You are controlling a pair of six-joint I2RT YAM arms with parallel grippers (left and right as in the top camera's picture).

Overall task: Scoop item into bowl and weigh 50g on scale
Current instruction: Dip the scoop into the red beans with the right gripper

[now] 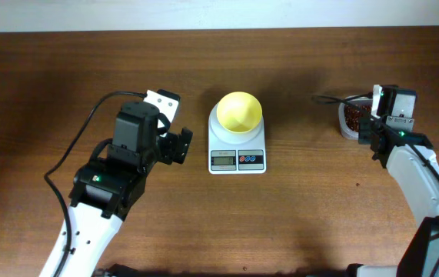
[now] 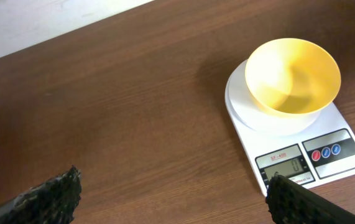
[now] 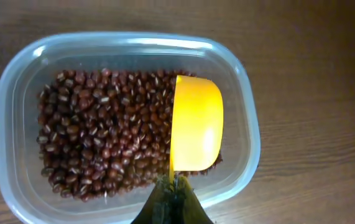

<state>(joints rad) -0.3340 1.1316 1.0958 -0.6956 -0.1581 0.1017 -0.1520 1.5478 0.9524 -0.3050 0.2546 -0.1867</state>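
Observation:
The yellow bowl (image 1: 239, 112) sits empty on the white scale (image 1: 237, 159), near the table's middle; the left wrist view shows the bowl (image 2: 292, 76) on the scale (image 2: 311, 155) too. My left gripper (image 1: 182, 146) stands open just left of the scale, nothing between its fingers (image 2: 50, 198). At the right, small red-brown beans (image 3: 102, 134) fill a clear tub (image 3: 15, 81). My right gripper (image 3: 174, 190) is shut on the handle of a yellow scoop (image 3: 196, 123), which is held above the beans in the tub. From overhead the tub (image 1: 350, 117) is partly hidden behind the right gripper (image 1: 374, 123).
A black cable (image 1: 77, 146) loops from the left arm over the table. The table's far edge (image 1: 219, 29) meets a pale wall. Bare wood lies between the scale and the tub.

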